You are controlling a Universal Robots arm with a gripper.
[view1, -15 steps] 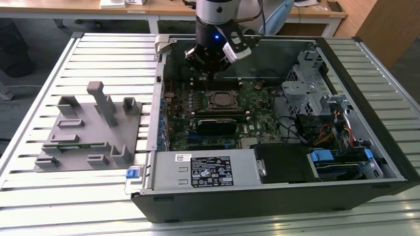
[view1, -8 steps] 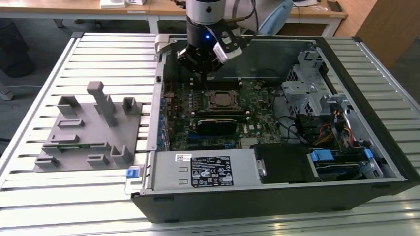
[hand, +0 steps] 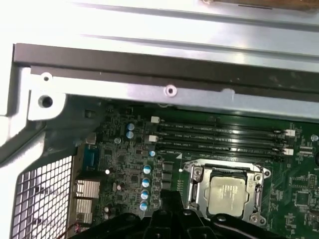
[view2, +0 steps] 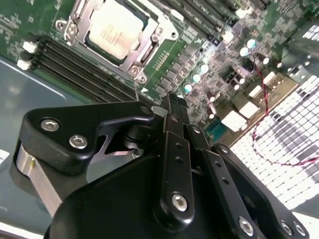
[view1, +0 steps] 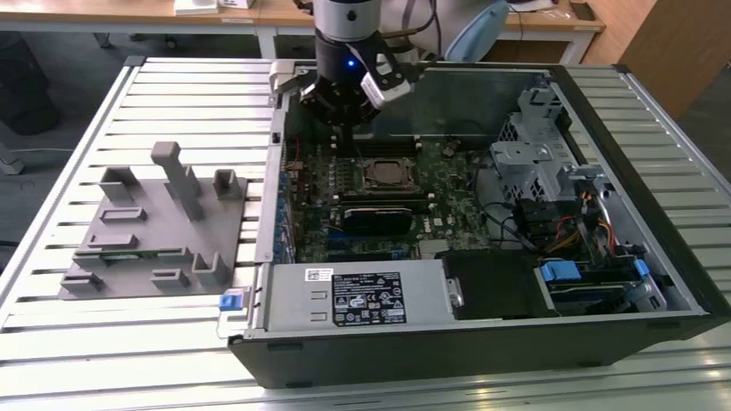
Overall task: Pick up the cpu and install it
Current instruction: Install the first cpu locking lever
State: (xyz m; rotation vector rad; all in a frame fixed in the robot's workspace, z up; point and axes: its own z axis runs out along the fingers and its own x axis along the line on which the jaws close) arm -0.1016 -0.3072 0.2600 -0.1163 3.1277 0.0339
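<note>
The small square silver-topped cpu is being held flat in the steel-framed socket of the green motherboard; the black hand, pressed together on nothing, is being held near it, above the memory slots.

I'm driving in a robotics lab: a slatted aluminium bench carries an opened computer case, motherboard and socketed cpu bare, a grey parts fixture at its nine o'clock, wooden desks across the room at twelve o'clock.
</note>
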